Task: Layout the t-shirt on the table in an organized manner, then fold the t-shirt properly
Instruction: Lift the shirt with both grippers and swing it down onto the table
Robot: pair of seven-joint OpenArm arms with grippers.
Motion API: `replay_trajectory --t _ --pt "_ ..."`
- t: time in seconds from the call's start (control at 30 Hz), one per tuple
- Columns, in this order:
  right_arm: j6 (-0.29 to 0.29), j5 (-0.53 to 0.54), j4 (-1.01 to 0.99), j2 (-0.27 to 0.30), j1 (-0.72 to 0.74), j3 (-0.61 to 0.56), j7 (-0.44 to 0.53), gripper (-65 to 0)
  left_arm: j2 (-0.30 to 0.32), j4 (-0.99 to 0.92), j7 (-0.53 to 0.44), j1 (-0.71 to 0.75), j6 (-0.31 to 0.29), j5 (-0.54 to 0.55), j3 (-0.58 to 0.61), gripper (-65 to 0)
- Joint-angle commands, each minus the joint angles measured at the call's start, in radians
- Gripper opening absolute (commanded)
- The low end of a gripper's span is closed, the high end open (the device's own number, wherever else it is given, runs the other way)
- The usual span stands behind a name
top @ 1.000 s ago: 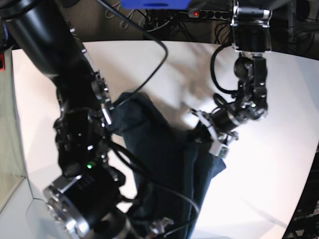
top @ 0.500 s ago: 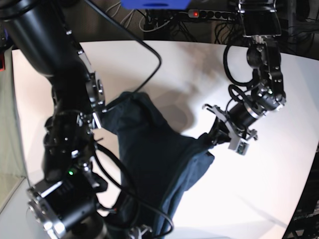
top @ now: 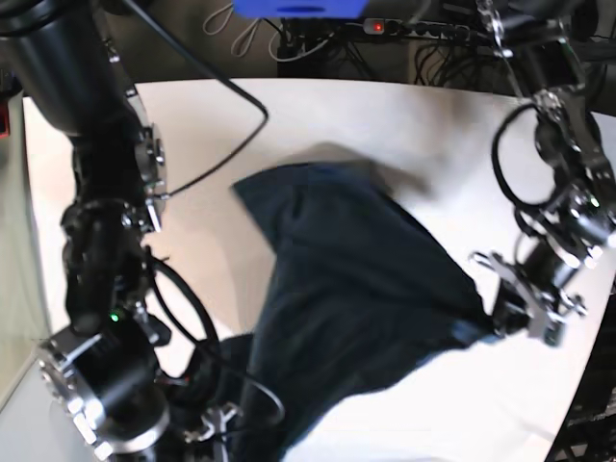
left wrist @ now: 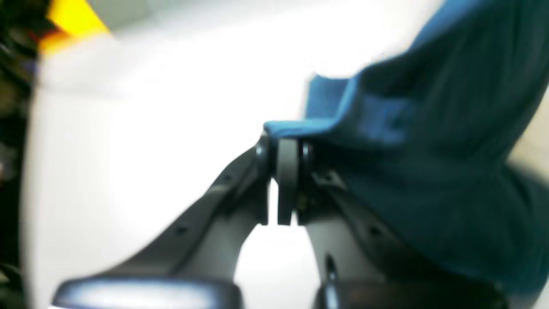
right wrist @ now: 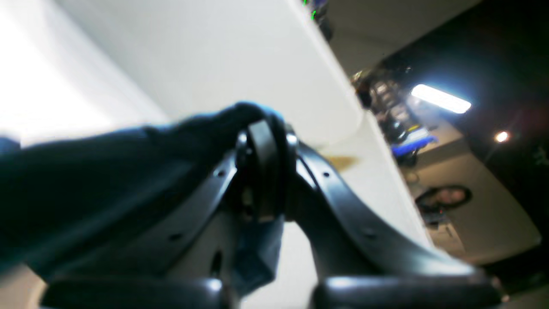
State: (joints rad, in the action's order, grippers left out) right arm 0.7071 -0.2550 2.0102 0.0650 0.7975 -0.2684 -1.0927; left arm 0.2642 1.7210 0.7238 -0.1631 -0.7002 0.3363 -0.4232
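The t-shirt hangs over the table, between the two arms

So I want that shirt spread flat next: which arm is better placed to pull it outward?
Probably the left gripper: it pinches the t-shirt edge beside bare table. The right gripper also grips fabric, but high at the near edge.

The base view looks down from above onto the table, taking in both arms. Each wrist view sits low behind its own fingers, very close, facing outward; all three share the t-shirt.
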Motion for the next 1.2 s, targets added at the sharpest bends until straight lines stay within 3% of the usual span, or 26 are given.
replay_trajectory --t 0.0,0.2,0.37,0.53,0.8,1.0,1.1,1.17 --pt "-0.009 -0.008 0.011 0.017 0.026 0.021 0.023 -65.0 0.034 0.024 -0.017 -0.051 0.002 0.019 -0.007 -64.5" --pt "-0.009 -0.007 0.007 0.092 0.009 0.080 0.023 -65.0 0.103 -0.026 0.047 -0.295 0.002 0.008 0.020 -64.5" --pt "-0.009 0.000 -0.035 0.163 0.032 0.083 0.042 -65.0 0.136 -0.160 0.036 -0.527 0.002 -0.092 0.209 -64.5" --pt "-0.009 -0.007 -0.228 0.183 0.096 0.128 0.208 -65.0 0.079 -0.415 -0.068 -0.774 0.002 -0.176 0.398 -64.5" --pt "-0.009 -0.008 -0.513 0.192 0.369 0.209 0.323 -65.0 -0.030 -0.820 -0.218 -1.139 0.002 -0.352 0.436 -64.5" --pt "-0.009 -0.008 -0.544 0.226 0.480 0.209 0.320 -65.0 -0.030 -0.864 -0.241 -1.146 0.002 -0.366 0.436 -64.5" --pt "-0.009 -0.008 -0.454 0.246 0.426 0.211 0.299 -65.0 -0.024 -0.818 -0.220 -1.146 0.002 -0.368 0.438 -64.5" --pt "-0.009 -0.007 -0.332 0.270 0.342 0.211 0.247 -65.0 0.014 -0.724 -0.162 -1.146 0.002 -0.366 0.436 -64.5"
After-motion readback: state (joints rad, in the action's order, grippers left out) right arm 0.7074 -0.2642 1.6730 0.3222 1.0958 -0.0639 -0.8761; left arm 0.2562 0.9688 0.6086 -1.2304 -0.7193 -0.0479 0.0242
